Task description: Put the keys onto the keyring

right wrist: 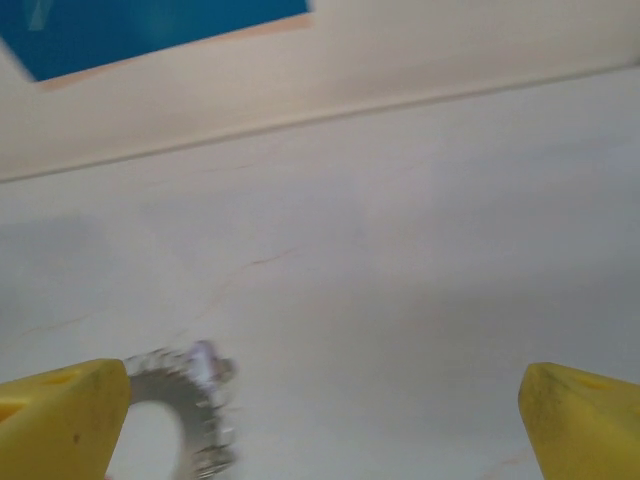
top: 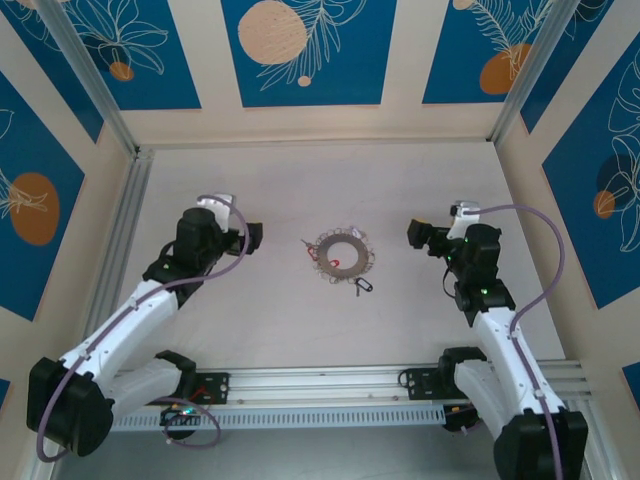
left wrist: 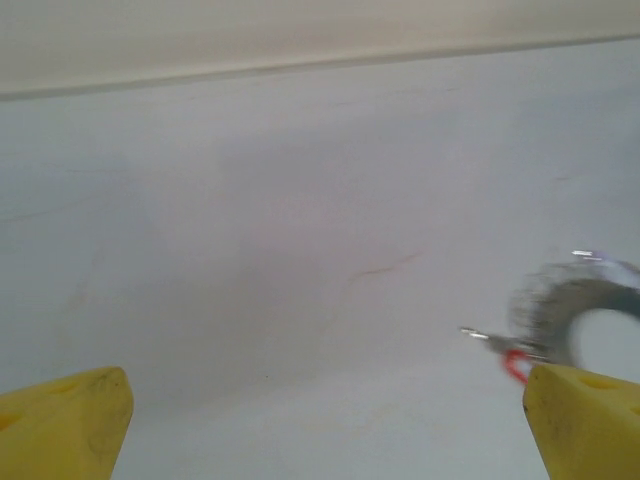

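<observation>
Robot lab cell: white table [top: 250, 320], aluminium rail frame [top: 330, 385], blue floral-panelled walls [top: 300, 50].

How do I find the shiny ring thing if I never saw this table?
Start at the pale table and look at its middle, between the left arm and the right arm. The keys lie there, a silvery bunch curled into a ring. Only it has a small red piece; the dark bit beside it lies loose.

Keys [top: 352, 243]: silvery bunch laid in a ring on pale table [top: 260, 330], red piece [top: 335, 264] among them. Dark loose piece [top: 363, 287]: just beside the keys, toward the arm bases. Left gripper [top: 256, 238]: left of the keys, apart. Right gripper [top: 413, 234]: right of them, apart
</observation>
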